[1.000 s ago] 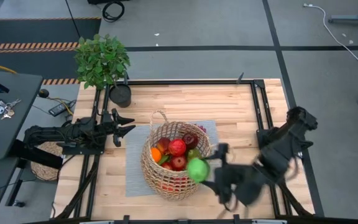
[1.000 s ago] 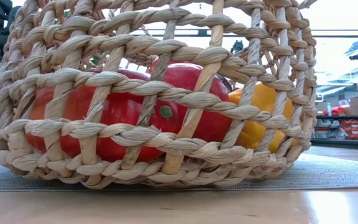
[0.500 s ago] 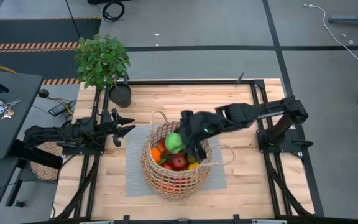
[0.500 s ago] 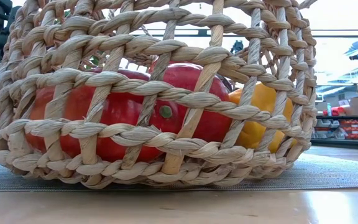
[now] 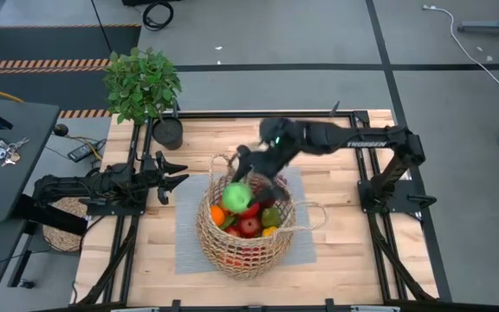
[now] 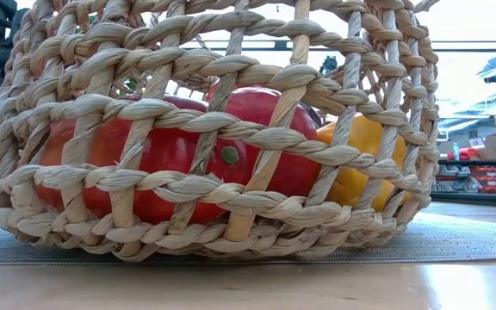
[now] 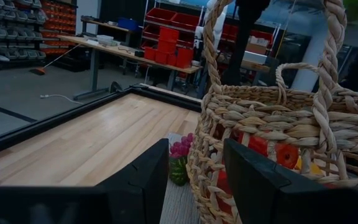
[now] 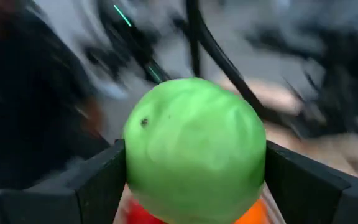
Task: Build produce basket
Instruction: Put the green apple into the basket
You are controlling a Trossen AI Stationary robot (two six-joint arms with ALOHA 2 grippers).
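Observation:
The tan wicker basket [image 5: 241,227] stands on a grey mat at the table's middle, filled with red, orange, yellow and green produce [image 5: 249,224]. It fills the low view [image 6: 205,129] and shows in the left wrist view [image 7: 278,124]. My right gripper [image 5: 243,186] is over the basket's far rim, shut on a green round fruit [image 5: 236,194], which fills the right wrist view [image 8: 194,149]. My left gripper [image 5: 176,178] waits open at the table's left, level, beside the basket. My right gripper pinches the green fruit between its two fingers, one on each of its opposite sides [image 8: 126,168]. The arm comes from the table's right and far side, slanting down. The fruit is above the produce in the basket; how far above, or whether it touches it, I cannot tell.
A leafy potted plant [image 5: 143,85] in a black pot [image 5: 168,132] stands at the table's far left corner. A pink-and-green item [image 7: 179,158] lies on the mat beside the basket. A small woven disc [image 5: 63,227] lies off the table's left edge.
My right gripper has carried the green fruit from the basket's near right side over the basket and on to its far rim, swinging toward the table's far and left edges. The basket and my left arm have kept still.

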